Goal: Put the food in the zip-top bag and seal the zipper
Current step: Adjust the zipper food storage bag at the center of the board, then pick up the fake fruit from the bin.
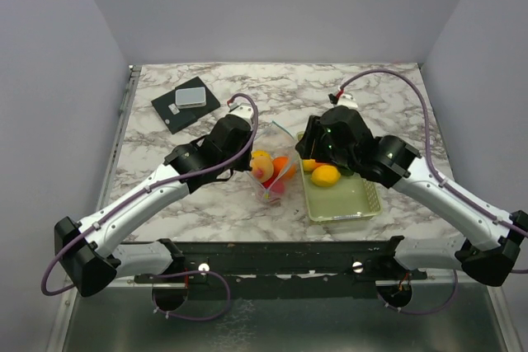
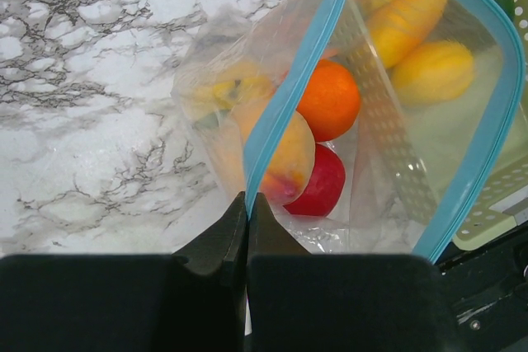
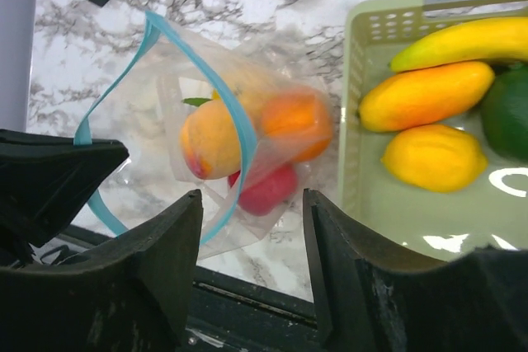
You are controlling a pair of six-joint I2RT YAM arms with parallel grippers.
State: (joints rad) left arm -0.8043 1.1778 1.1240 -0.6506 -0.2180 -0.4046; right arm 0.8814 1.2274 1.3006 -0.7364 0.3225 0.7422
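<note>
The clear zip-top bag lies open between the arms with an orange ball, a red apple and a yellow-peach fruit inside. My left gripper is shut on the light blue zipper at the middle of the left side of the bag's mouth. My right gripper is open and empty, hovering above the bag and its zipper, beside the basket. A banana, a yellow-orange fruit and a lemon lie in the basket.
The pale green mesh basket sits just right of the bag, touching it; a dark green piece is in it too. A black slab with a grey block lies at the back left. A black rail runs along the table's near edge.
</note>
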